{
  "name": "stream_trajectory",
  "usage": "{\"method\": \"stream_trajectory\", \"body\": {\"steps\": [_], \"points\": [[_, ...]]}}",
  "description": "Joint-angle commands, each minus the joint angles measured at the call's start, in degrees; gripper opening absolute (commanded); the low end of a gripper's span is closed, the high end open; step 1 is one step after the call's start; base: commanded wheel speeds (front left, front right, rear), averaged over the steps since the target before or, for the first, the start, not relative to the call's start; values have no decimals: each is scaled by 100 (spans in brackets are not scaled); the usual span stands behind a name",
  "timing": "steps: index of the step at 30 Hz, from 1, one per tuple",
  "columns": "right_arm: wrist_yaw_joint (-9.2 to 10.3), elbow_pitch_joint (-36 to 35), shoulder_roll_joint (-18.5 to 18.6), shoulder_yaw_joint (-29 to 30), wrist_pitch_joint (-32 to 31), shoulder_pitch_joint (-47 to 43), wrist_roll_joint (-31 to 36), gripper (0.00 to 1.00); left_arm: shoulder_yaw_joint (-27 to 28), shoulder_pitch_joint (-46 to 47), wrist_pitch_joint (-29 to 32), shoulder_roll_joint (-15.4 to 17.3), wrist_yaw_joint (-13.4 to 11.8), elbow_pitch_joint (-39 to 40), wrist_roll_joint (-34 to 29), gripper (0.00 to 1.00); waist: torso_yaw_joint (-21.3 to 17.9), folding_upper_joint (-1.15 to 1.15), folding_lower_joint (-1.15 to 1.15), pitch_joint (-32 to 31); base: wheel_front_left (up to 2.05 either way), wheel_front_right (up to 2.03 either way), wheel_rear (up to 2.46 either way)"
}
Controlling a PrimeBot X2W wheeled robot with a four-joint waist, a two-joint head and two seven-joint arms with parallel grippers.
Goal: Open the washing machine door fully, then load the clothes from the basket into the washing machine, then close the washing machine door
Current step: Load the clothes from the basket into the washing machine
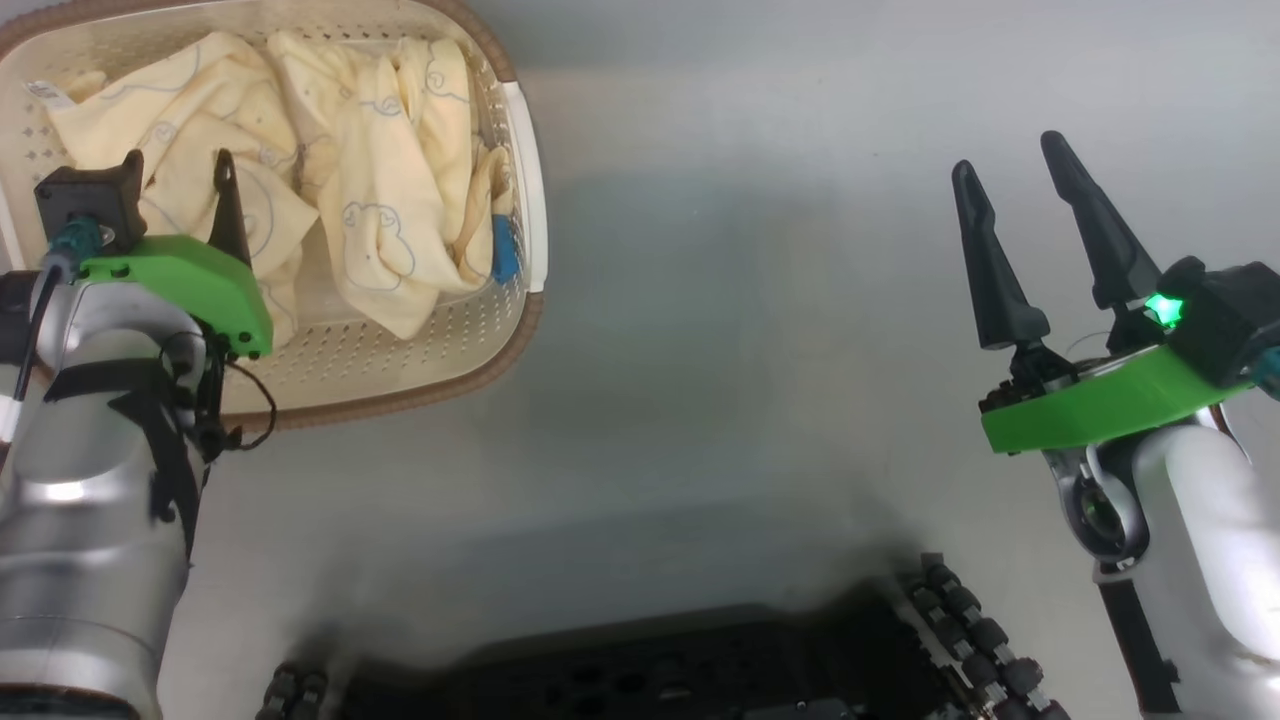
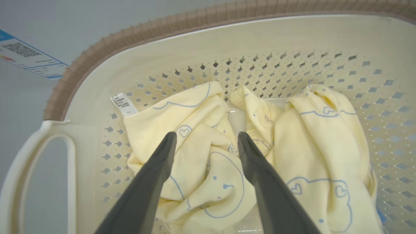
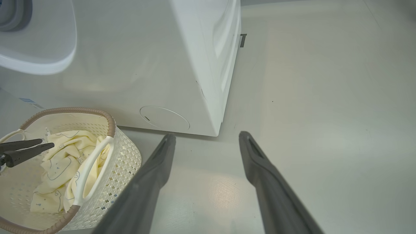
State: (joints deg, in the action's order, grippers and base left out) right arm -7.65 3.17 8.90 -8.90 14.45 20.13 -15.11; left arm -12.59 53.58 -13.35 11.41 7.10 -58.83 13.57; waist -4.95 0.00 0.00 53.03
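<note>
Support surface: smooth pale grey glossy floor (image 1: 760, 300), soft glare patches, faint shadows. On it:
- small cream perforated plastic basket with a brown rim and white side handles (image 1: 400, 350), on the robot's left
- big white box-shaped washing machine (image 3: 146, 65), flat on the floor, basket near its front lower edge; contact between them can't be judged
- black wheeled robot base (image 1: 650, 670), bottom of the head view

Silver arms (image 1: 80, 500), green brackets (image 1: 190, 285), black fingers (image 1: 990, 270).
</note>
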Motion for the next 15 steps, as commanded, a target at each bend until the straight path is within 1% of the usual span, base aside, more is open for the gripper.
{"method": "stream_trajectory", "body": {"steps": [1, 7, 12, 15], "points": [[16, -153, -10, -112, 55, -130, 38, 100, 54, 7, 44, 281, 19, -109, -52, 100, -21, 0, 0, 69, 0, 0, 0], [16, -148, -55, -161, 55, -63, 37, 100, -241, 390, 293, 323, 28, -771, -188, 100, -73, 0, 0, 239, 0, 0, 0], [16, -131, -90, -201, 55, -31, 28, 100, -368, 598, 455, 327, 29, -1088, -224, 100, -105, 0, 0, 316, 0, 0, 0], [16, -131, -101, -221, 55, -10, 25, 100, -506, 702, 550, 364, -33, -1200, -340, 100, -131, 0, 0, 370, 0, 0, 0]]}}
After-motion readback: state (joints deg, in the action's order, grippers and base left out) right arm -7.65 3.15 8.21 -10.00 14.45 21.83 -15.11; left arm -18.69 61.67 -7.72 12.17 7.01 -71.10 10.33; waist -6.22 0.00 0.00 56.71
